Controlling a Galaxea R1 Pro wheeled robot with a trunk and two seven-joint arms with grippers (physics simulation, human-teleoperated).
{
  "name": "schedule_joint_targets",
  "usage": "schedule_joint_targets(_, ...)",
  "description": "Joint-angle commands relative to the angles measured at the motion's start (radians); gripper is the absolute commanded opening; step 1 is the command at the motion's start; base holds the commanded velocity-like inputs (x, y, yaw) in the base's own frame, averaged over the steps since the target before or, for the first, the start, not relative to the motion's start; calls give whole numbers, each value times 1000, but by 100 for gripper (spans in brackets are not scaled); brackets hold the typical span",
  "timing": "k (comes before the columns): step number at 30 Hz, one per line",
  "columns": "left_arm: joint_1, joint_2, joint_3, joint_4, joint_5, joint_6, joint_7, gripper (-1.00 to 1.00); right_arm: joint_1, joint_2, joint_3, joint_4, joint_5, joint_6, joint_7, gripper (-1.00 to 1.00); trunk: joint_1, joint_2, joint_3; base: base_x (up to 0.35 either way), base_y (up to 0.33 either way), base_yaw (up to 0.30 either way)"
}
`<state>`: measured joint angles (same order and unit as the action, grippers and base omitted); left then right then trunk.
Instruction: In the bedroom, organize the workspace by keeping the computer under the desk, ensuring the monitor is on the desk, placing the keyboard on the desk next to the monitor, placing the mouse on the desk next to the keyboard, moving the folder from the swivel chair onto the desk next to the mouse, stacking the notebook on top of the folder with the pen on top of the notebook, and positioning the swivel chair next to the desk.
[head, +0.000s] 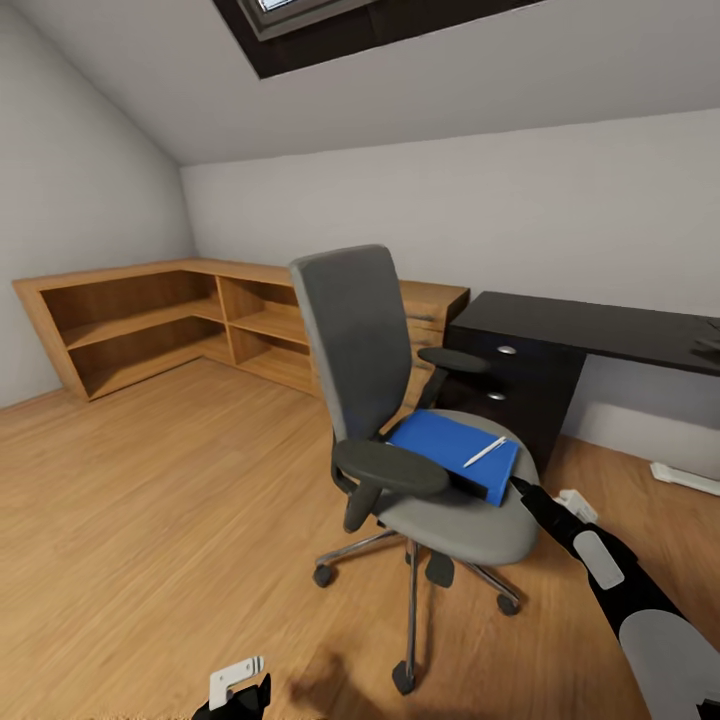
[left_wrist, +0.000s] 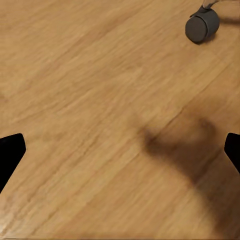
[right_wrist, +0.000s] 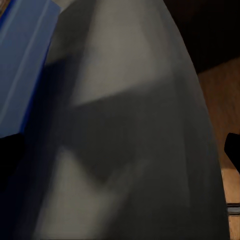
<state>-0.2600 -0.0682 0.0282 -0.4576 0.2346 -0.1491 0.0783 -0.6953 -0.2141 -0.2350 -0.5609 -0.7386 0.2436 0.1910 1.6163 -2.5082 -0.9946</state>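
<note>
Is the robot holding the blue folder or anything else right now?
Nothing is held. The right gripper reaches toward the folder on the swivel chair, its fingers apart with only the seat between them. The left gripper is open above the floor.

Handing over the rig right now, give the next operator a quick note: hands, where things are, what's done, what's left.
Left hand: low over the floor, open, empty.
Right hand: at the chair seat's edge by the folder; grip state unclear.
Folder lies on the chair, pen on top of it. Desk stands behind the chair.
Done: nothing visible yet.
Left: move folder and pen to the desk, then the remaining items.
</note>
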Motion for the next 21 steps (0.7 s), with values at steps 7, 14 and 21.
schedule_joint_targets(7,-1,0,2,2,3,-3,0,100,0,1,0,38,-3,6,4,100,0,0,-6,0,0,92)
schedule_joint_targets(14,-1,0,2,2,3,-3,0,100,0,-1,0,38,-2,4,16,100,0,0,-7,-90,0,9)
schedule_joint_targets(21,-1,-1,2,2,3,-3,0,100,0,-1,0,39,2,0,147,100,0,0,-7,-216,0,1)
